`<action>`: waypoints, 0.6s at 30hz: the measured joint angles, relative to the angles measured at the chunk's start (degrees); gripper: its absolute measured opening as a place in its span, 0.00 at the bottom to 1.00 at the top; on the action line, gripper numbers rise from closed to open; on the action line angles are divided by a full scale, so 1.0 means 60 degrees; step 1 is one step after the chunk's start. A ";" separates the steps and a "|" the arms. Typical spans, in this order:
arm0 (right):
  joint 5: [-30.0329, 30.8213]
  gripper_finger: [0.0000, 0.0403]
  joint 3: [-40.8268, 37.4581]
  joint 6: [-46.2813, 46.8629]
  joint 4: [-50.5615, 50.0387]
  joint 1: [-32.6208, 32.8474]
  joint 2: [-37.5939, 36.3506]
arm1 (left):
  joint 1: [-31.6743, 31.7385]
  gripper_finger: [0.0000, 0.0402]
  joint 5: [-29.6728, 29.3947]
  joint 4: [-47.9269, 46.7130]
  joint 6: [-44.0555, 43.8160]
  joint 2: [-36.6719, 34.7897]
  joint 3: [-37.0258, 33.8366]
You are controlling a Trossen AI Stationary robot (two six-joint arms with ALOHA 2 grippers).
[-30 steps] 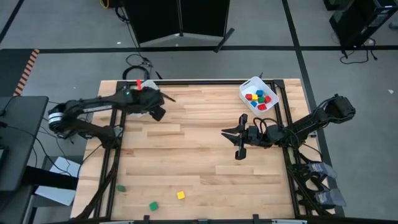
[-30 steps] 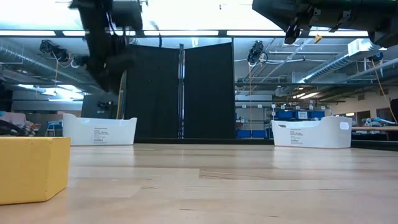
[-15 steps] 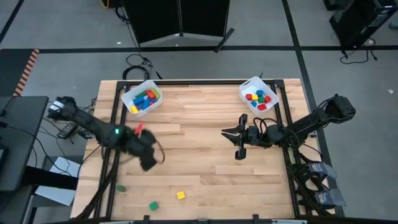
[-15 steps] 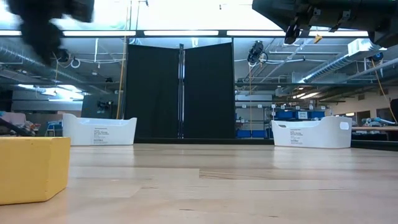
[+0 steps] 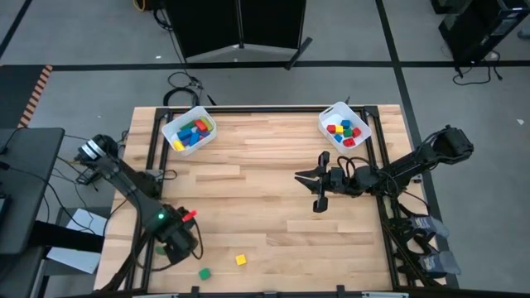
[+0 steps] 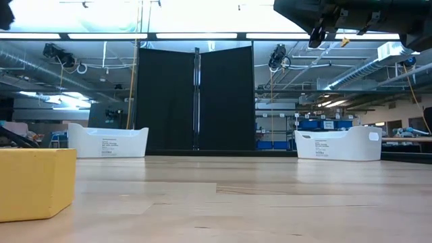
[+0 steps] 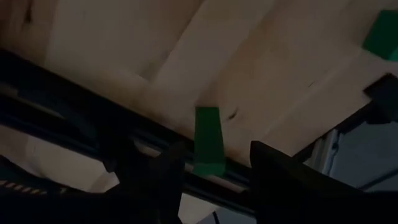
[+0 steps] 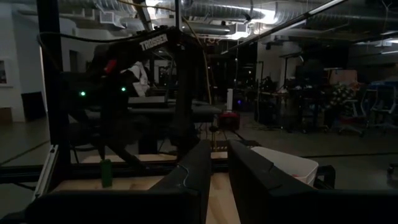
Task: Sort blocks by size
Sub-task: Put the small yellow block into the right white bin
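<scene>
My left gripper [image 5: 171, 245] hangs over the table's near left corner, pointing down, open. In the left wrist view a green block [image 7: 208, 138] shows beyond the gap between its fingers [image 7: 214, 163], untouched, beside the table's left rail. The right wrist view shows that green block [image 8: 106, 173] standing on end. A green cube [image 5: 203, 273] and a yellow cube [image 5: 240, 259] lie near the front edge. The yellow cube [image 6: 34, 183] fills the low view's left. My right gripper [image 5: 317, 189] waits mid-right, held level, shut but for a slit [image 8: 219, 163], holding nothing.
A white bin [image 5: 189, 132] with coloured blocks stands at the far left, and a second white bin [image 5: 344, 128] with blocks at the far right. A black frame rail [image 7: 74, 99] runs along the table's left edge, close to the green block. Bare wood lies between the arms.
My left gripper has swung from the far left bin toward the table's near edge, turning on the way, and has sunk a little. It now stands over the green block at the near left corner. No block has moved.
</scene>
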 joint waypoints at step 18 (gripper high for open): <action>-0.0065 0.16 0.0032 0.0208 -0.0076 0.0004 0.0002 | -0.0716 0.61 0.0335 0.0483 -0.0811 0.0566 0.0024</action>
